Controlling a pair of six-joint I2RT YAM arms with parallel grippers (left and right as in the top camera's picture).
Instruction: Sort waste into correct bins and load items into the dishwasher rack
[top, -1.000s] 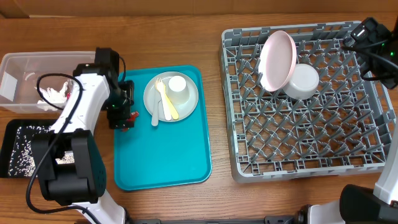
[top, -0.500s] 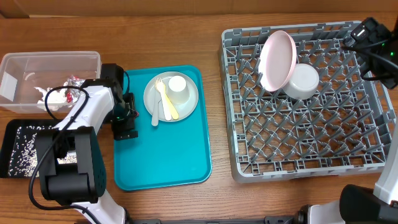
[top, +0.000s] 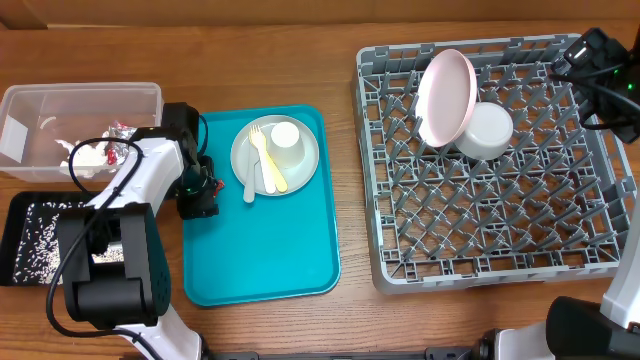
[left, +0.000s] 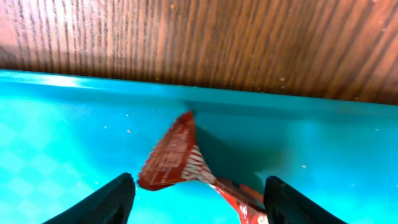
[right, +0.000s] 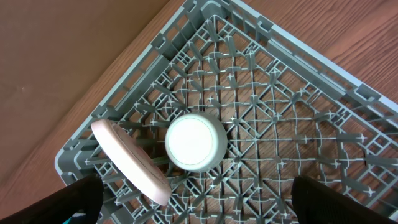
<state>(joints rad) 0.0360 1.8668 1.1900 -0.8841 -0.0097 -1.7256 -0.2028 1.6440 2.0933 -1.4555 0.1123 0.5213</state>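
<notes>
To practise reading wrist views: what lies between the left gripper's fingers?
A red-and-silver foil wrapper lies on the teal tray, within the open left gripper; left wrist view.

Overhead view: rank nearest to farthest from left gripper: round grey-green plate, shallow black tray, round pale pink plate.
1. Round grey-green plate, right of the left gripper.
2. Shallow black tray, to its left.
3. Round pale pink plate, far right.
</notes>
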